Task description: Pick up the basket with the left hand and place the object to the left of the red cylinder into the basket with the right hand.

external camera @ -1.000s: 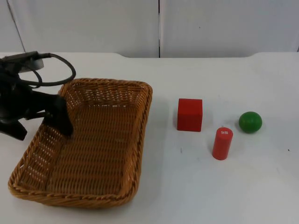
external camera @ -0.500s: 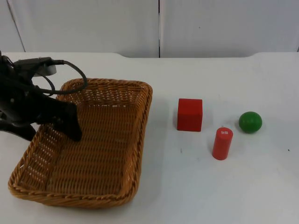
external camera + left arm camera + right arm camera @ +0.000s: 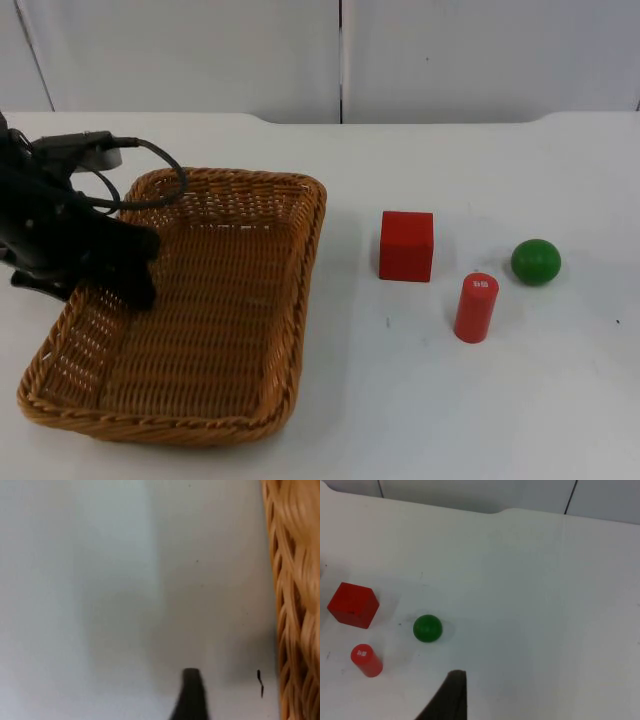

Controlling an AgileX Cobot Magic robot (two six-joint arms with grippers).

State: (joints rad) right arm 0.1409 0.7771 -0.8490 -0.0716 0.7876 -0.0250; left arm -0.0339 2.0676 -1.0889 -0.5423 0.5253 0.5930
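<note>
A brown wicker basket [image 3: 240,177] lies on the left half of the white table. My left gripper [image 3: 95,288] is at its left rim, open, with one finger [image 3: 140,285] inside the basket and the other outside. The left wrist view has the outer fingertip [image 3: 192,695] over bare table beside the basket's wall [image 3: 295,605]. A red cube [image 3: 406,245] sits left of the upright red cylinder [image 3: 476,307]. The right wrist view takes in the cube [image 3: 352,605], the cylinder [image 3: 366,660] and one black fingertip [image 3: 451,695] of my right gripper, which waits above the table's right side.
A green ball [image 3: 535,261] lies right of the cylinder, and is also in the right wrist view as the ball [image 3: 427,628]. The grey partition wall [image 3: 340,55] closes the far edge of the table.
My left gripper has come down a little at the basket's left rim. The basket, cube, cylinder and ball have not moved.
</note>
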